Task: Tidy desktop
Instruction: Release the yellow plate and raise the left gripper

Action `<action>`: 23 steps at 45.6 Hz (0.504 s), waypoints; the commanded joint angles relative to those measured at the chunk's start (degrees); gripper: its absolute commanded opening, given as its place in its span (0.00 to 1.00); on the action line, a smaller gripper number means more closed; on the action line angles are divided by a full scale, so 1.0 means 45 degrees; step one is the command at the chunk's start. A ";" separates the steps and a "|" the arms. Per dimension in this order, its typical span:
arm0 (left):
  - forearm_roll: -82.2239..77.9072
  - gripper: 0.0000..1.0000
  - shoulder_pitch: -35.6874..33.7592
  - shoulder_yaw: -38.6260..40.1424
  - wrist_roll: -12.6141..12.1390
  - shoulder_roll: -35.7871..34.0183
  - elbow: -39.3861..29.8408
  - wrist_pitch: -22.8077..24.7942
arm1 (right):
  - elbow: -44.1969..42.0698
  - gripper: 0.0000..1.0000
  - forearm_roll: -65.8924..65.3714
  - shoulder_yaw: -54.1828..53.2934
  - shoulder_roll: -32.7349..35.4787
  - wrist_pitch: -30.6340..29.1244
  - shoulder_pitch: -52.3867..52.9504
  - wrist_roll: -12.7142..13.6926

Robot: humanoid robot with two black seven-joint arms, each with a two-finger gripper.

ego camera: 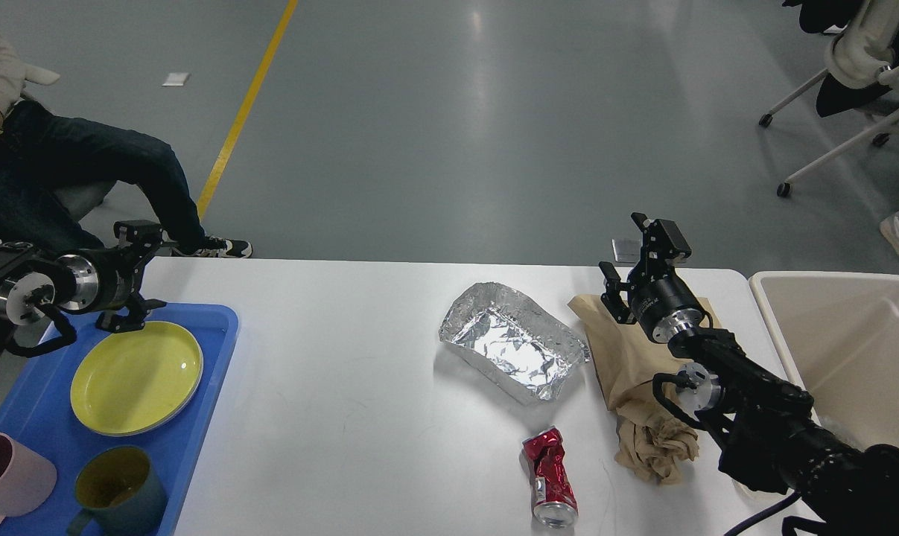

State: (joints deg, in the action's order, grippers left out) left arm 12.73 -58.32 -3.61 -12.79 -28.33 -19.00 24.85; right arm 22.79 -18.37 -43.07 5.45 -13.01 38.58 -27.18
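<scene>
The white tabletop fills the lower part of the view, its far edge running across the middle and its rounded far right corner just short of a beige plastic bin that stands at the right. At the left a blue tray lies on the tabletop, carrying a yellow plate, a dark teal mug nearer the camera and a pink mug at the edge of the view. Right of centre sits a crumpled foil tray, open side up; beside it on the right lies a wrinkled brown paper bag, partly covered by the right arm. In front of the foil tray, apart from it, lies a crushed red can with its open end toward the camera. The right claw is raised above the far end of the paper bag with its two fingers spread wide; it grips nothing, and whether it touches the bag below cannot be told. The left claw hangs over the far corner of the blue tray, just beyond the yellow plate, its fingers set well apart with nothing between them. Beyond the tabletop are a grey floor with a yellow line, a seated person at left and an office chair at far right.
</scene>
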 commanded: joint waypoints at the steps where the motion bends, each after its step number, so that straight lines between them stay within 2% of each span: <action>1: 0.0041 0.96 0.0830 0.4174 0.0088 0.0669 0.0043 0.0006 | -0.0006 1.00 0.0000 0.0000 0.0000 0.0000 0.0000 0.0005; 11: 0.0139 0.96 0.2294 1.1166 0.0186 0.1315 0.0062 0.0006 | -0.0006 1.00 0.0000 0.0000 0.0000 0.0000 0.0000 0.0005; 16: 0.0159 0.96 0.2647 1.3280 0.0361 0.1490 0.0062 0.0006 | 0.0014 1.00 0.0000 0.0000 0.0000 0.0000 0.0000 0.0005; 19: 0.0140 0.96 0.2784 1.3945 0.0964 0.1608 0.0062 0.0006 | 0.0013 1.00 0.0000 0.0000 0.0000 0.0000 0.0000 -0.0015; 23: 0.0159 0.96 0.3018 1.4279 0.2447 0.1608 0.0062 0.0006 | -0.0006 1.00 0.0000 0.0000 0.0000 0.0000 0.0000 -0.0015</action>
State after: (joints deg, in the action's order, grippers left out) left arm 13.41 -46.01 57.66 -8.87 -21.36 -18.72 24.84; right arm 22.79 -18.37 -43.07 5.45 -13.01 38.58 -27.18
